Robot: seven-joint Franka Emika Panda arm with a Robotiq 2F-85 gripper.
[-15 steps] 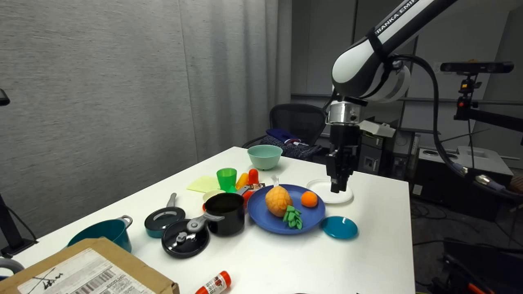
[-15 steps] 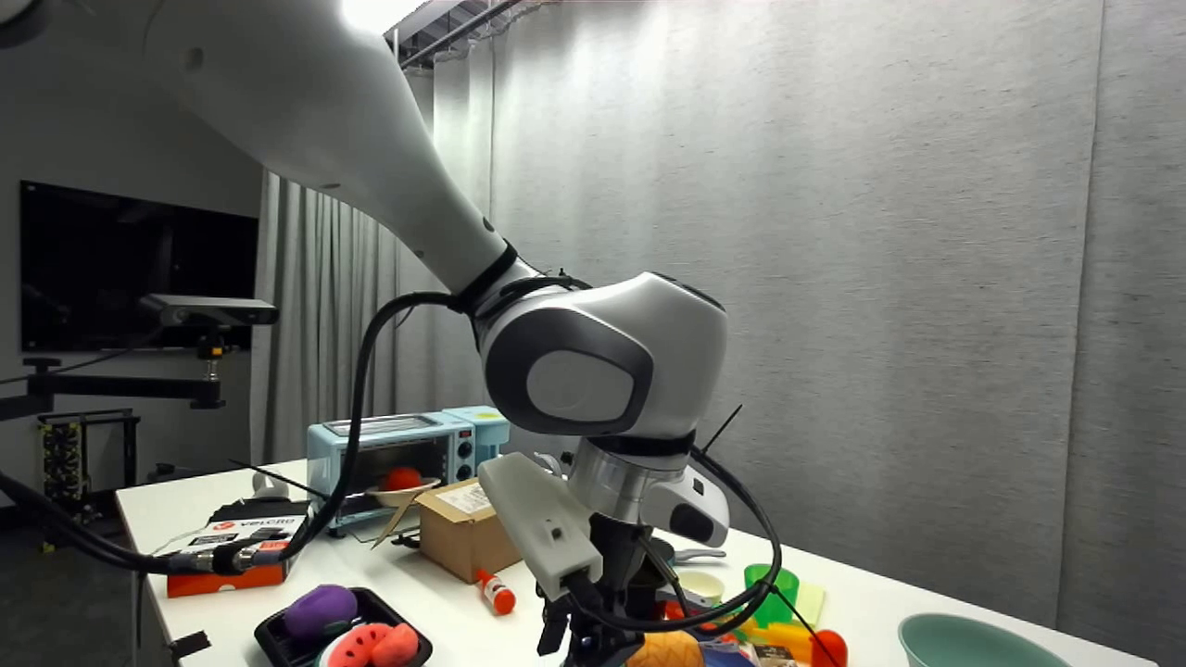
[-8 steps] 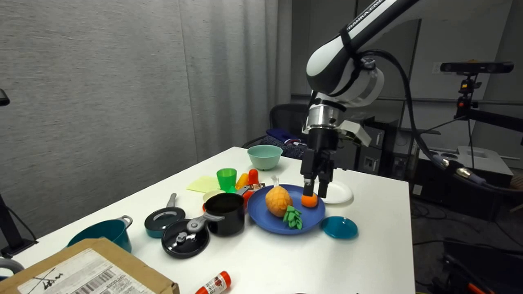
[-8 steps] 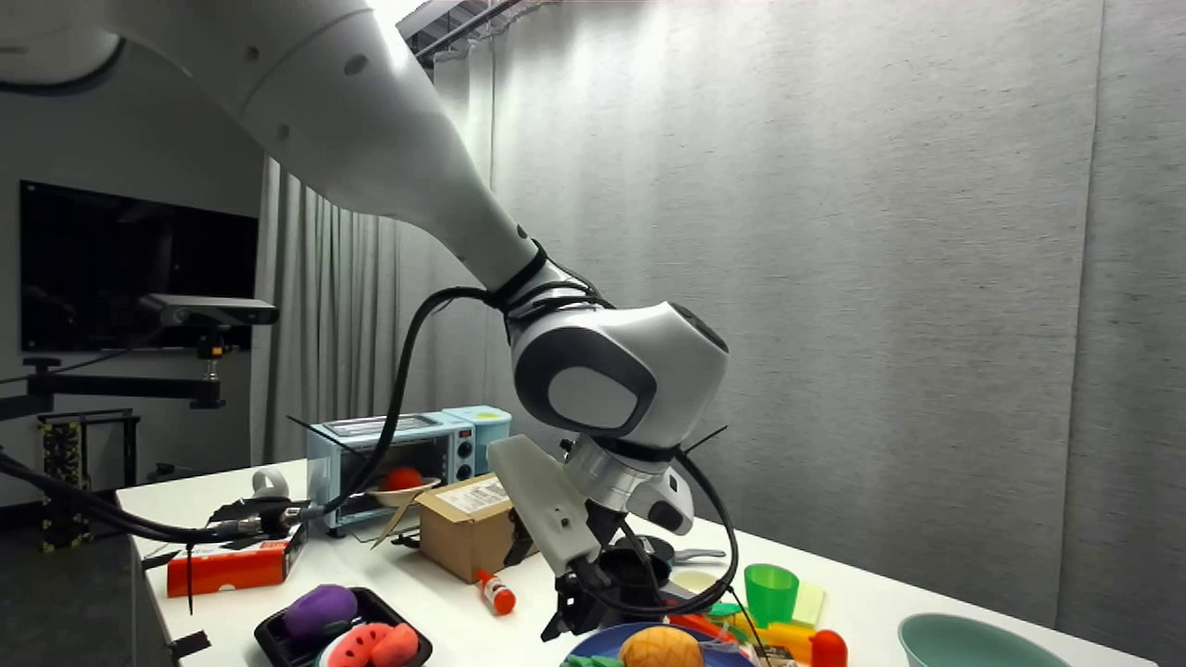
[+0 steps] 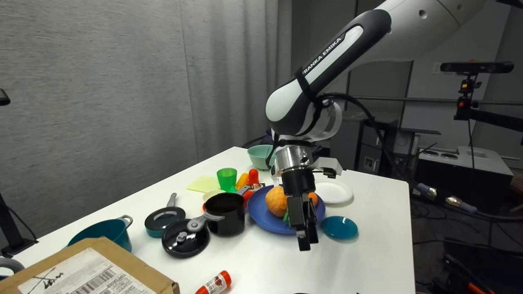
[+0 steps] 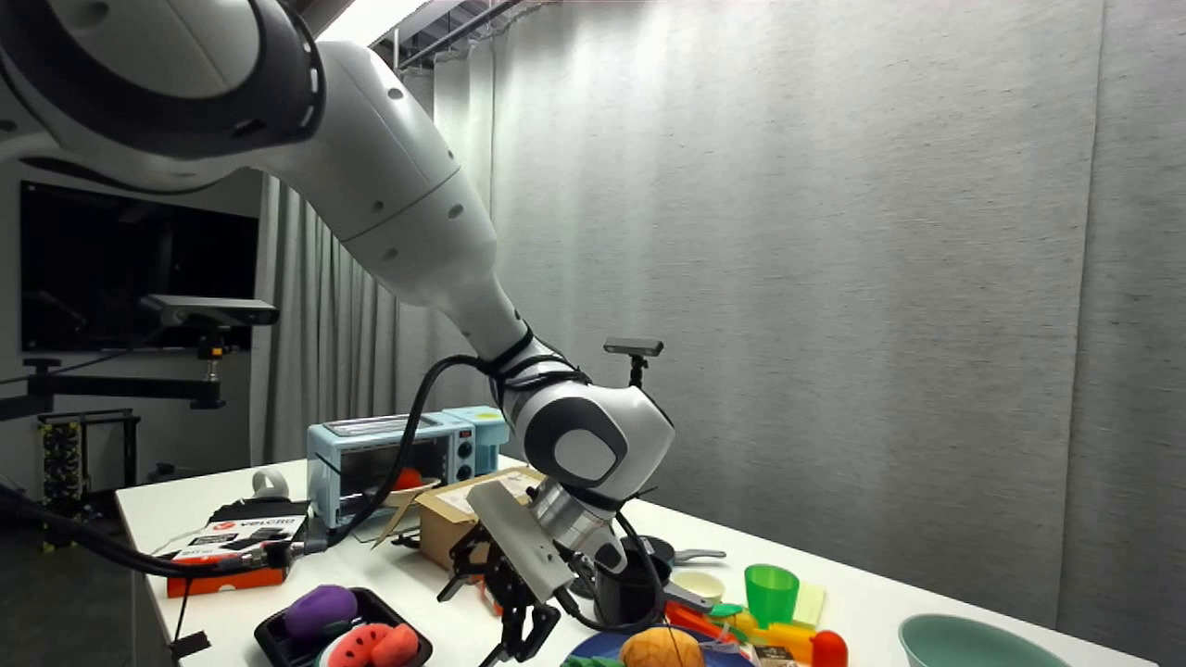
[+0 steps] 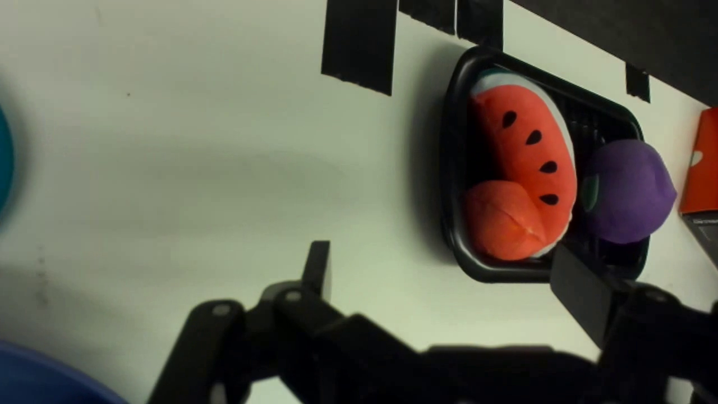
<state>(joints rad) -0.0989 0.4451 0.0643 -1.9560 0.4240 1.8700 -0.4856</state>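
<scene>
My gripper (image 7: 449,269) stands wide open with nothing between its fingers, above the white table. It is nearest to a black tray (image 7: 455,168); in the wrist view its right finger (image 7: 589,294) overlaps the tray's near edge, and I cannot tell if they touch. In the tray lie a watermelon-slice plush (image 7: 541,146), a red-orange round plush (image 7: 499,221) and a purple plush (image 7: 628,193). In an exterior view the gripper (image 5: 309,244) hangs in front of a blue plate (image 5: 261,214), partly hiding the pineapple plush (image 5: 276,201) and the orange (image 5: 313,197) on it.
Beside the blue plate are a teal dish (image 5: 339,227), a white plate (image 5: 341,194) and a black pot (image 5: 229,216). A cardboard box (image 6: 445,537), a toaster oven (image 6: 389,463), a green cup (image 6: 771,593) and a mint bowl (image 6: 973,644) also stand on the table.
The arm has swung from over the white plate, past the blue plate with the orange, to the table in front of it, towards the black tray. The jaws have opened wider.
</scene>
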